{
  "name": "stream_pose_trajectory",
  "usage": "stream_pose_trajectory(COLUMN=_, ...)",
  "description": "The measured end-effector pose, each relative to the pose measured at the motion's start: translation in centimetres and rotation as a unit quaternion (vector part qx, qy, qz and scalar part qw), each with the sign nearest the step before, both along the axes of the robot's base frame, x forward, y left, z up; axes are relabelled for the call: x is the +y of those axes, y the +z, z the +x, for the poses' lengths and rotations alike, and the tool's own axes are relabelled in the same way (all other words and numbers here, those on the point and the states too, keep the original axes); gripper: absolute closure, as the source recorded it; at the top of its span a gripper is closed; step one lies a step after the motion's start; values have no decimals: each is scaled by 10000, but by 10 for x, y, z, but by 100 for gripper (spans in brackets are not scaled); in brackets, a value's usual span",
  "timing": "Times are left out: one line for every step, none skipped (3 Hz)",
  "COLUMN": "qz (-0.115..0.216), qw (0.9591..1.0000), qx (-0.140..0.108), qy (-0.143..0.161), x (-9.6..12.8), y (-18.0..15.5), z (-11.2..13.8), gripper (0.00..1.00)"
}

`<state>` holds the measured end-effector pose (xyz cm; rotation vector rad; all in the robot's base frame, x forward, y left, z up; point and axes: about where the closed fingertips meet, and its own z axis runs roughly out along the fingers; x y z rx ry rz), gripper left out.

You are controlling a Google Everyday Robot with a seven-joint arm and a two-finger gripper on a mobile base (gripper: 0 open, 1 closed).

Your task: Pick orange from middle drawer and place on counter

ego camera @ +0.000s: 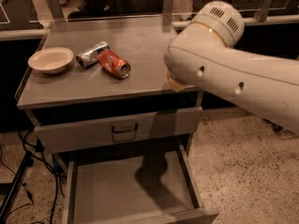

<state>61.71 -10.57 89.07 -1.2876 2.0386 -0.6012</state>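
Reaching across the table (140,41) toward its front right corner, my arm (233,73) is blocking the camera's line to my fingers. I am not seeing them at all and cannot tell whether they are spread or pinching anything. I am judging that they are hanging somewhere behind the arm's bulk, over that corner. The drawer (103,190) is standing pulled out below, its floor carrying only a shadow and no fruit, which is telling me the lifting part is probably done. What I am taking for the orange (176,84) is peeking out as a small sliver under my arm, right at the table's front edge, though I cannot tell whether it is resting on the surface or hanging above it. This side is suiting the set-down because the bowl (51,59), the red can (113,63) and the crushed silver can (92,54) are occupying the left, well apart from the fruit, and are leaving bare metal here.
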Motion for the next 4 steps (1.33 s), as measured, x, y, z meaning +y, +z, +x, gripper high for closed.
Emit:
stream_pose_trajectory(qz=-24, qw=9999, qx=-120, qy=41, x=1, y=16, z=41, gripper=100)
stream_pose_trajectory(qz=-21, qw=9999, qx=-119, qy=40, x=1, y=16, z=42, gripper=100)
stream_pose_trajectory(qz=64, qw=9999, qx=-83, qy=1, x=-2, y=16, z=60, gripper=100)
stream_pose_trajectory(qz=178, qw=9998, qx=-42, qy=-86, x=-6, y=17, z=88, gripper=100)
